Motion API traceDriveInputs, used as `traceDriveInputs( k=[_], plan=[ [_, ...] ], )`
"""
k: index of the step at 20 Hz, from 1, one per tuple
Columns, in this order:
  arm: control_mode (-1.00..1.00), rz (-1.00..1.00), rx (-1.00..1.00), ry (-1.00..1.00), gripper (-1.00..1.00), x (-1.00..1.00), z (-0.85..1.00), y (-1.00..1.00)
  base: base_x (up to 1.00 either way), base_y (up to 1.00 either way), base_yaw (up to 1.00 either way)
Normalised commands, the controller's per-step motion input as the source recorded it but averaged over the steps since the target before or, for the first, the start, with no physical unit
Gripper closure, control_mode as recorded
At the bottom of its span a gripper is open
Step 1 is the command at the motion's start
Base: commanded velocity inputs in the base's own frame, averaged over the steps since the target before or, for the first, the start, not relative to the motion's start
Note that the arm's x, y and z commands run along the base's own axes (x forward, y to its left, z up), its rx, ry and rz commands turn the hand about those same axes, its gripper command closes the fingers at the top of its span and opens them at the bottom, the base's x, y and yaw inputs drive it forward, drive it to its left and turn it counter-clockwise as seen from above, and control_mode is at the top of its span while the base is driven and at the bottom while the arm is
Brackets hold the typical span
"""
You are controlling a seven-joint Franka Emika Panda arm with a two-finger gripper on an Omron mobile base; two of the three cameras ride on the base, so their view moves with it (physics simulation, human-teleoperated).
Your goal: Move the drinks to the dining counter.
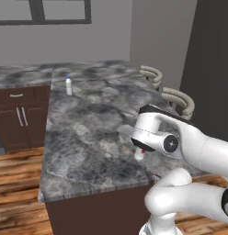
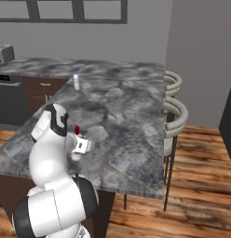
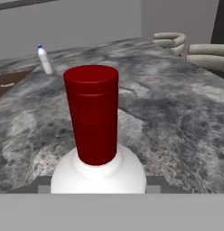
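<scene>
Already the small white plastic blue-capped bottle [image 1: 68, 86] stands far back on the broad grey-and-white marbled dining counter [image 1: 88, 137], while the two-finger gripper [image 1: 140, 151] grips the white red-capped bottle [image 3: 96, 135] near its front edge, seemingly leaving only release.

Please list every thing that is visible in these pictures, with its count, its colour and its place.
red-capped bottle: 1, white with red cap, upright at the near part of the dining counter, between the gripper's fingers
blue-capped bottle: 1, white with blue cap, upright at the counter's far left
dining counter: 1, grey-and-white marble, dark brown base
stools: 2, beige curved backs, along the counter's right side
toaster: 1, silver, on the far worktop at left
gripper: 1, white, around the red-capped bottle's body
</scene>
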Motion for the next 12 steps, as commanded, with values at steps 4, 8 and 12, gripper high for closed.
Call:
traceDriveInputs(
  k=[4,8,12],
  plan=[
    [-1.0,-0.06,0.0,0.11,1.0,0.0,-0.36,0.0,0.0,0.0,0.0],
    [-1.0,-0.03,0.0,0.02,1.0,0.0,-0.22,0.02,0.0,0.0,0.0],
    [-1.0,-0.03,0.0,0.0,1.0,0.0,-0.15,0.04,0.0,0.0,0.0]
  ],
)
